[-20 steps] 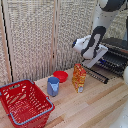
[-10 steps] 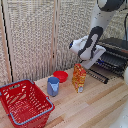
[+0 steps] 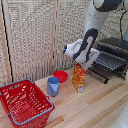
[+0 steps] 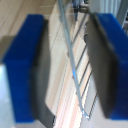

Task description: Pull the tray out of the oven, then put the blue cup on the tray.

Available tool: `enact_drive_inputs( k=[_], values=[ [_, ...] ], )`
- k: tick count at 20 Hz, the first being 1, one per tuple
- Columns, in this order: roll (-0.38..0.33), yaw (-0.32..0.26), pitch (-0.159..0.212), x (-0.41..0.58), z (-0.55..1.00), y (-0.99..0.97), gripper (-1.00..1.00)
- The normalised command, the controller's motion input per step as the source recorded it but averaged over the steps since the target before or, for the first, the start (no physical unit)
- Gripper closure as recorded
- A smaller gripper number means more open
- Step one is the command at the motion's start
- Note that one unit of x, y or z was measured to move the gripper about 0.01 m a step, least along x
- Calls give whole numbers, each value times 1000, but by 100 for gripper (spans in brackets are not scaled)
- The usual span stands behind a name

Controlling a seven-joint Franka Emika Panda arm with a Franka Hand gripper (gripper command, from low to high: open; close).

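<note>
Even indoor light, soft shadows, ext view low-res, wrist view heavily blurred close-up

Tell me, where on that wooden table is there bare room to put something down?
Bare wood of the table runs along the front, from the red basket toward the exterior view's right. It is crowded further back, where the blue cup, red bowl and orange bag cluster near the oven.

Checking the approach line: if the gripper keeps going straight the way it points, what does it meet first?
Likely the tray: its wire bars run between the open fingers of the gripper. Depth is unclear from the blurred wrist view.
</note>
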Motion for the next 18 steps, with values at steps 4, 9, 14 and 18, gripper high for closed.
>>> enact_drive_inputs(
  k=[4,9,14,18],
  values=[
    [79,68,11,0,61,-1,-100],
    [140,-10,-74,0,587,0,-100],
    [116,0,-61,87,780,34,-100],
    [117,-29,-42,109,766,179,-100]
  ],
)
